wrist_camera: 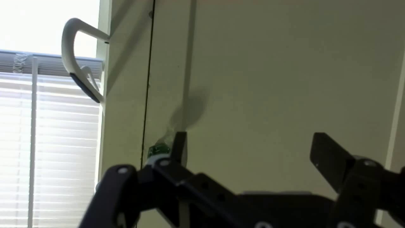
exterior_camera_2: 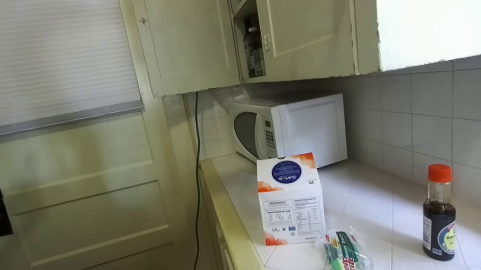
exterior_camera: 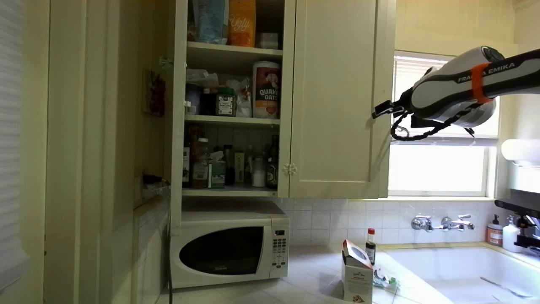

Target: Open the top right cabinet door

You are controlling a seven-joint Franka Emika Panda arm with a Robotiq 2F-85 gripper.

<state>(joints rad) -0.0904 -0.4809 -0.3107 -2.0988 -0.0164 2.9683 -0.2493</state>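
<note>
Pincer (wrist_camera: 248,142): Spread wide in the wrist view, a dark finger (wrist_camera: 180,145) either side of a broad gap, flat cream panel filling the background.
Top right cabinet door (exterior_camera: 333,97): Right in front of me, on the wall between the stocked shelves (exterior_camera: 232,120) and the window (exterior_camera: 434,169). It sits flush in its frame, just a thin dark seam down the edge in the wrist view!
Knob (wrist_camera: 157,149): Green and glassy, on the door just beside that seam, partly behind my fingertip. What shows of it lies outside the gap; whether we touch, I can't tell.
Arm (exterior_camera: 443,86): In from the right in an exterior view, orange band (exterior_camera: 478,82) and all, my fingertips right up by the door's window-side border; contact there is too small to make out.
Hook (wrist_camera: 67,47): White, curved, jutting from the cabinet's outer edge, blinds (wrist_camera: 66,152) behind it.
Matching door (exterior_camera_2: 186,31): Standing wide open, baring those shelves, where a Quaker Oats canister (exterior_camera: 266,90) stands upright.
Microwave (exterior_camera: 228,245): White, sitting on the tiled counter (exterior_camera_2: 369,201) under the shelves.
Carton (exterior_camera_2: 291,204): Upright on the same tiles, Scotch-Brite packet (exterior_camera_2: 347,261) lying just beside it, red-capped soy sauce bottle (exterior_camera_2: 439,228) standing farther off.
Sink (exterior_camera: 430,266): Bright white, over on the window side, chrome faucet (exterior_camera: 443,223) above.
</note>
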